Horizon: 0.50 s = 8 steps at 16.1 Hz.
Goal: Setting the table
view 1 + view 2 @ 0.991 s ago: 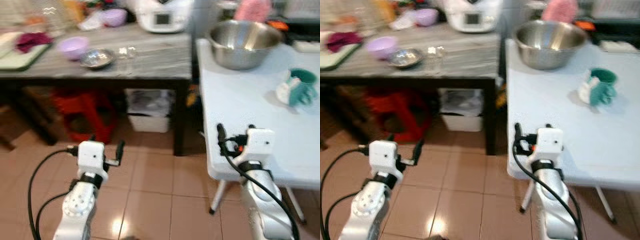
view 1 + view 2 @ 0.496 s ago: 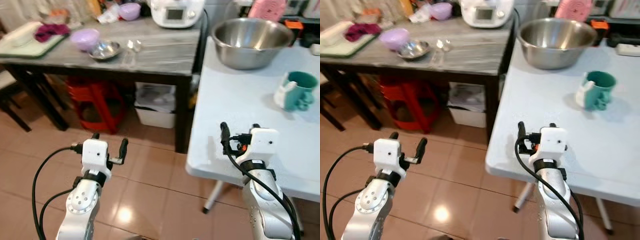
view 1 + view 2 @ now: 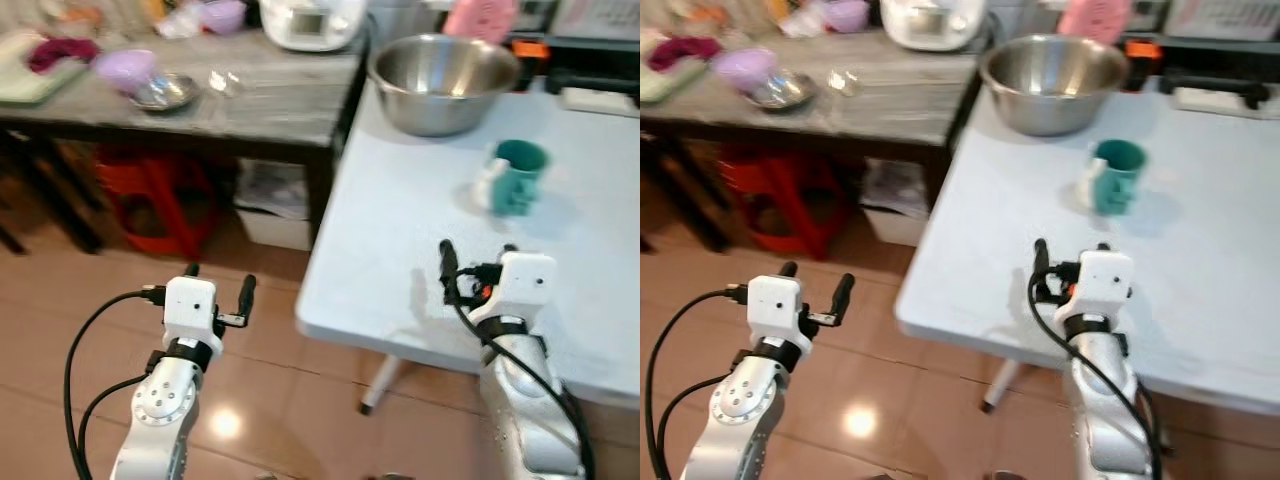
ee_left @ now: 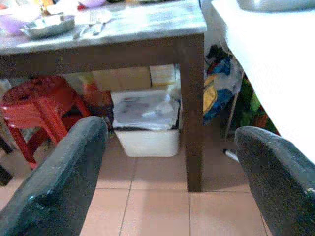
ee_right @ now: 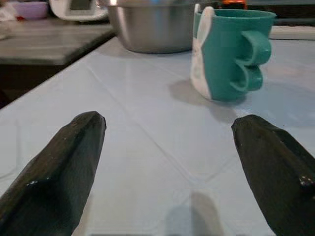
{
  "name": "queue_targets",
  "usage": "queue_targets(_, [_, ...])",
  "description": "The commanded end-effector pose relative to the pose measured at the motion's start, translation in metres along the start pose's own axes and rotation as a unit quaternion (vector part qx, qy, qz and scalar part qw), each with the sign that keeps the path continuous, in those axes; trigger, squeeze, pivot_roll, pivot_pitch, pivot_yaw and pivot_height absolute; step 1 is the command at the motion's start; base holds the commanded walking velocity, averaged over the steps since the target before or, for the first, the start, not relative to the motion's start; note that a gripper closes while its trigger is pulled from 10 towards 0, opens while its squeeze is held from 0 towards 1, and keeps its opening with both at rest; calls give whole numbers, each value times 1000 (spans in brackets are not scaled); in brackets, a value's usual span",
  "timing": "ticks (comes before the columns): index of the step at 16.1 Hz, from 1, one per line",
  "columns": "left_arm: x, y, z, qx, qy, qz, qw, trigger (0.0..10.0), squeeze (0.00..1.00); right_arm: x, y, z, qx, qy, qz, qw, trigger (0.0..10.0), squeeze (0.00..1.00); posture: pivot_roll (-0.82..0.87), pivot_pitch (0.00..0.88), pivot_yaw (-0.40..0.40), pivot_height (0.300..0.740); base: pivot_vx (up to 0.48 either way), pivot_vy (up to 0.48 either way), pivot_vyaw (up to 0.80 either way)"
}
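right gripper (image 5: 167, 142): fingers spread wide, nothing between them, held low over the near part of the white table (image 3: 420, 230). straight ahead of the jaws, apart from them, a teal mug (image 5: 229, 51) stands upright on the tabletop, handle turned to the gripper's right, with a white piece against its left side. beyond the mug, a large steel bowl (image 3: 443, 82) sits near the table's far left corner. further back, past the mug to the right, a white item (image 3: 597, 98) lies by a dark appliance (image 3: 575, 62), and a pink object (image 3: 480, 20) stands behind the bowl; what these are cannot be told. the tabletop is pale, smooth and faintly creased.

left gripper (image 4: 170, 167): fingers likewise well apart and empty, hanging over the terracotta tiled floor (image 3: 60, 320), left of the white table's edge. ahead of these jaws stands a dark-legged side table with a grey wood-grain top (image 3: 260, 100). under it, a red stool (image 4: 37, 105) and a white bin (image 4: 145, 123) with a liner. on its top, a steel dish (image 3: 165, 92), a purple bowl (image 3: 125, 68), two pieces of cutlery, a white cooker (image 3: 310, 22) at the back and a second purple bowl (image 3: 222, 14) beside it. at the far left, a dark red cloth (image 3: 62, 52) lies on a pale green board (image 3: 30, 82).
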State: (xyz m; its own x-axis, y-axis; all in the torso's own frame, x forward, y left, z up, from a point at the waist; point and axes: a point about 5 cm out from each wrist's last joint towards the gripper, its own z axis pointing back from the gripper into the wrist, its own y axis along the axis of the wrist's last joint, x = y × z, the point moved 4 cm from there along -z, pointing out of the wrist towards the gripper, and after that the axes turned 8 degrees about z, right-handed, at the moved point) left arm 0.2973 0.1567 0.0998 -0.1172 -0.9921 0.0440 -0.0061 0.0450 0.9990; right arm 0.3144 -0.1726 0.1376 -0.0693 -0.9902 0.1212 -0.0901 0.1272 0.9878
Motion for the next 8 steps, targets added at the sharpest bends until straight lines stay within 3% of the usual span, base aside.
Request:
queue_targets(1, [-5,-1,2,-3,9,-4,1000,10000,0,-4,2,-1,2,6,-2,1000,10000,0,-109,133,74,740,0,-296,0])
queue_targets(8, [1,3,-1,9,-14,2,1000,10000,0,-4,4,0,4,3,-3,1000,10000,0,-121,143,85,740,0,0,0])
